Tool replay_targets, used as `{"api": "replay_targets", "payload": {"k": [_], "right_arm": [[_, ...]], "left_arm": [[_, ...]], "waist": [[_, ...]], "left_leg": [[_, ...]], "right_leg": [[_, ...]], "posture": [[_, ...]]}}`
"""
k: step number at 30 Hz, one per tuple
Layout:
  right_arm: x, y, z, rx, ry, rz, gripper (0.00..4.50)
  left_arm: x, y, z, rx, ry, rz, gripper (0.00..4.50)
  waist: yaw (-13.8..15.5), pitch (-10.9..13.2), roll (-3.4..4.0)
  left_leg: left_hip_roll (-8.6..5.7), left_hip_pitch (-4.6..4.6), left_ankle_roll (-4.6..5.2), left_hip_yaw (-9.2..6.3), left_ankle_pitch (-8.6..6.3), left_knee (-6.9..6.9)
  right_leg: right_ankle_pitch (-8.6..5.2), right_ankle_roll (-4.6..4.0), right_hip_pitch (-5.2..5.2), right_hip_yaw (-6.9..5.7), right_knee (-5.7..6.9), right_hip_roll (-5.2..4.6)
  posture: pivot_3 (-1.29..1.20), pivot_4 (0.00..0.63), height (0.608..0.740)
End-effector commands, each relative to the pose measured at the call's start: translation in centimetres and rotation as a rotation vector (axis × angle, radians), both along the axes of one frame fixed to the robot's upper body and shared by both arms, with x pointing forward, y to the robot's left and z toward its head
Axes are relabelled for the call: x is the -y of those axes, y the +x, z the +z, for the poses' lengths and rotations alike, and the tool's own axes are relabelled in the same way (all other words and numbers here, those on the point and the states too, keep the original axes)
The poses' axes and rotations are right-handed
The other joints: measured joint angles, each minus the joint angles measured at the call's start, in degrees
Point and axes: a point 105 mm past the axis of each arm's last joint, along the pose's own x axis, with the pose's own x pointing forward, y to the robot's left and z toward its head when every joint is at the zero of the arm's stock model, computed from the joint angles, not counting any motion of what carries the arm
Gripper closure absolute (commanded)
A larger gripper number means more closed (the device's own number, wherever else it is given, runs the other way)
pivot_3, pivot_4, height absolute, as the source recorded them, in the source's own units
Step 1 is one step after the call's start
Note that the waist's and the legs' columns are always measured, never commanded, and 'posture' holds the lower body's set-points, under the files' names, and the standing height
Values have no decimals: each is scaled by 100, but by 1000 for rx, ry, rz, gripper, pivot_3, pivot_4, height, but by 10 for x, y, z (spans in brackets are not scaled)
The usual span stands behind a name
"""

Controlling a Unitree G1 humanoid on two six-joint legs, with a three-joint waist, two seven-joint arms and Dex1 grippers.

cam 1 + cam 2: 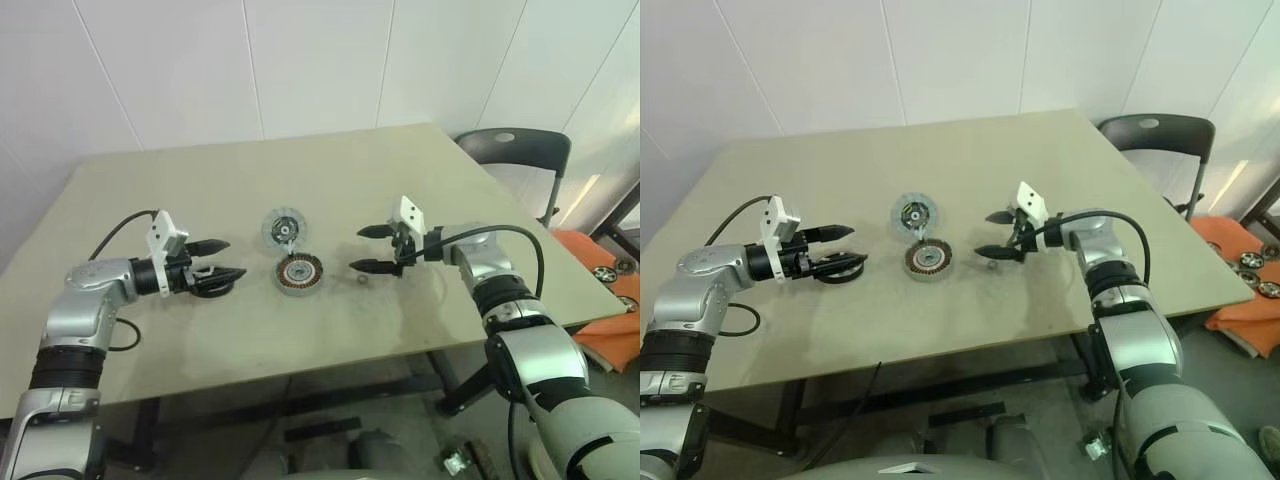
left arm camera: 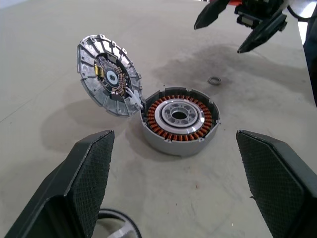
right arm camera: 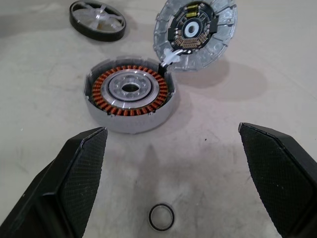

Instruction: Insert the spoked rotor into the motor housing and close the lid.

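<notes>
The motor housing (image 1: 298, 273), a round silver shell with a ring of copper coils, lies open at the table's middle. Its lid (image 1: 284, 230), a ribbed grey disc with a small circuit board, leans against the housing's far rim, joined by a white wire. The spoked rotor (image 3: 97, 20), a black-rimmed silver wheel, lies flat on the table just under my left gripper (image 1: 235, 258). That gripper is open and empty, left of the housing. My right gripper (image 1: 354, 249) hovers open and empty to the right of the housing.
A small dark ring (image 3: 162, 216) lies on the table (image 1: 200, 180) between the housing and my right gripper. A black chair (image 1: 515, 150) stands past the table's far right corner. An orange cloth (image 1: 605, 285) with parts on it lies beyond the right edge.
</notes>
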Motion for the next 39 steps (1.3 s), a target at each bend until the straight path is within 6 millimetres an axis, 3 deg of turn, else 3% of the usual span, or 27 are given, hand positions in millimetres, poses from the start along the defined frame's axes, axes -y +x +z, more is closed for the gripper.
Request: {"api": "replay_targets", "payload": {"k": [1, 7, 22, 25, 29, 33, 39], "right_arm": [[-11, 2, 14, 38, 94, -13, 61], [-13, -5, 6, 9, 104, -8, 61], [-21, -13, -1, -28, 178, -52, 61], [-19, -8, -8, -6, 169, -131, 61], [-21, -1, -2, -4, 278, -249, 61], [-24, -9, -21, -3, 238, -287, 61], [-27, 0, -10, 56, 299, -426, 61]], "left_arm": [[-1, -2, 9, 54, -55, 49, 316], [4, -20, -3, 13, -85, 43, 316], [9, -30, -10, 15, -212, 168, 316], [5, -23, -5, 53, -262, 258, 316], [1, -14, -3, 115, -278, 383, 316], [8, -8, -2, 163, -281, 486, 316], [14, 1, 2, 197, -337, 591, 316]], "waist": [[-10, -1, -1], [12, -1, 0], [12, -1, -1], [16, -1, -1], [21, -2, -3], [42, -5, -7], [29, -5, -8]], "left_leg": [[0, 0, 0, 0, 0, -1], [1, -5, 0, 1, 0, -4], [1, 5, 0, 0, 0, 1], [1, 7, 0, 0, 0, 4], [1, 10, 0, -1, 0, 8], [1, 8, 0, -2, 0, 5], [-1, 9, -1, 0, 0, 7]], "right_leg": [[0, 0, -1, 0, 0, 0], [0, 0, -7, 3, -2, -2], [0, 0, 7, 2, -2, 0], [0, 0, 10, 1, -1, 1], [0, 1, 16, 0, -1, 1], [0, 1, 16, 1, -7, 0], [1, 2, 18, 2, -5, 2]], "posture": [[0, 0, 740], [0, 0, 740], [0, 0, 740], [0, 0, 740], [0, 0, 740], [0, 0, 740], [0, 0, 740]]}}
